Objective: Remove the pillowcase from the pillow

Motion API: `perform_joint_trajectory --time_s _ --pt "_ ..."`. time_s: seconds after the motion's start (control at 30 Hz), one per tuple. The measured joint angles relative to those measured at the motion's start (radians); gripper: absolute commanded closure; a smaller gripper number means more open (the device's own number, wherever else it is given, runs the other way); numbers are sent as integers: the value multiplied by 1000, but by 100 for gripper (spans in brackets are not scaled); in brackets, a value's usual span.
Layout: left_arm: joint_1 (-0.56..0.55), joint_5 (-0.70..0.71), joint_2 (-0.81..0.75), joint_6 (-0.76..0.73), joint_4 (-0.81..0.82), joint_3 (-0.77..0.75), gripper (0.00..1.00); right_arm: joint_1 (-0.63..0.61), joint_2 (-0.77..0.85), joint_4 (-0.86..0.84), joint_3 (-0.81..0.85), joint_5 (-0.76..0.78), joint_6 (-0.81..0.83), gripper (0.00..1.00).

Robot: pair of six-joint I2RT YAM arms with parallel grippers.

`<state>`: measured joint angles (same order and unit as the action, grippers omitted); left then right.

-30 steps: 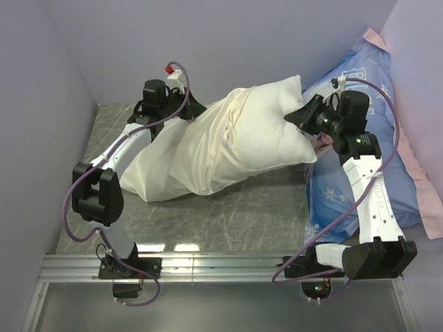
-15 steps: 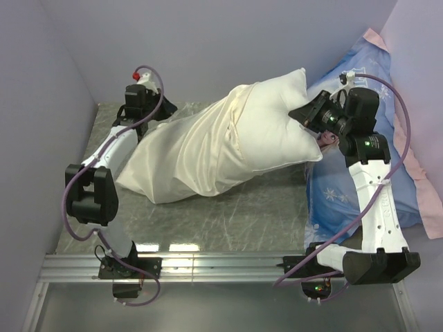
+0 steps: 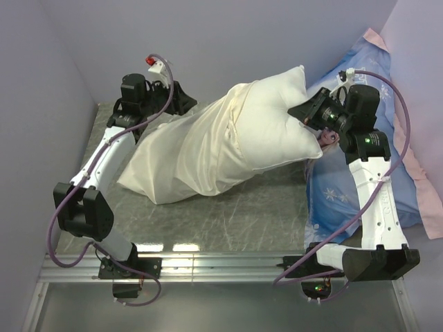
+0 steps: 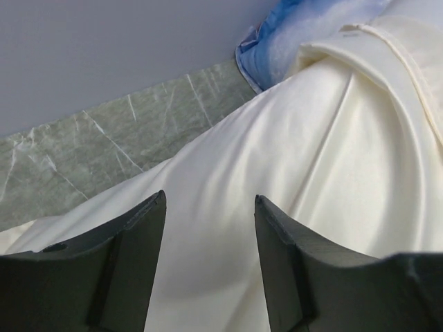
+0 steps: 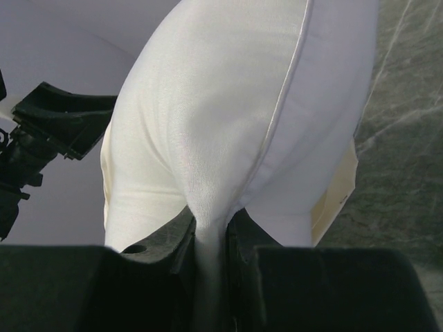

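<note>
- right gripper [image 5: 208, 228] clamped on a pinch of the plump white pillow [image 3: 277, 131], at its far-right end
- left gripper [image 4: 208, 207] jaws apart, holding nothing, wrinkly cream fabric pillowcase [image 3: 187, 152] just ahead
- its long axis runs near-left to far-right; left arm nearer

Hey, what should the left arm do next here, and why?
Probably lower the left gripper and close its jaws on the pillowcase: they stand open over the cream fabric, gripping nothing, while the right gripper pinches the bare pillow end.
</note>
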<state>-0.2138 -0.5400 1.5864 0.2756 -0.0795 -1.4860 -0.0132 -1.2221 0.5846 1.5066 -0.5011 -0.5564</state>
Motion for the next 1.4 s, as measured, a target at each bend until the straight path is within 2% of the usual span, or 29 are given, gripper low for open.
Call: perform_joint_trajectory --time_s 0.43,0.53,0.6,0.63,0.73,0.77,1.07,1.13,1.17,1.23,1.3,1.4 --pt "-84 -44 44 -144 -126 -55 40 -14 -14 11 32 -5 1 100" --pt "-88 -42 61 -152 -128 -60 54 -18 -15 12 32 -4 0 100" --pt "-89 -41 69 -153 -128 -63 67 -18 -15 12 32 -4 1 100" --pt "-89 -41 72 -156 -128 -63 79 -19 -15 14 32 -4 1 100" --pt "-89 -41 76 -156 -127 -63 97 -20 -16 23 43 -4 2 100" --pt "-89 -40 77 -156 -127 -63 100 -20 -18 30 50 -4 3 100" --pt "-74 59 66 -118 -58 -6 100 -24 -25 41 71 10 8 100" --pt "-60 56 66 -105 -58 -2 80 -24 -32 42 76 10 8 100" --pt "-53 52 66 -100 -60 -1 60 -29 -35 41 76 11 8 100" --pt "-39 37 66 -83 -56 -1 41 -63 -37 24 59 58 13 100" --pt "-35 30 66 -64 -54 -1 39 -132 -28 -17 14 124 28 100" --pt "-39 37 66 -30 -63 -7 36 -266 36 -113 -161 219 37 100"
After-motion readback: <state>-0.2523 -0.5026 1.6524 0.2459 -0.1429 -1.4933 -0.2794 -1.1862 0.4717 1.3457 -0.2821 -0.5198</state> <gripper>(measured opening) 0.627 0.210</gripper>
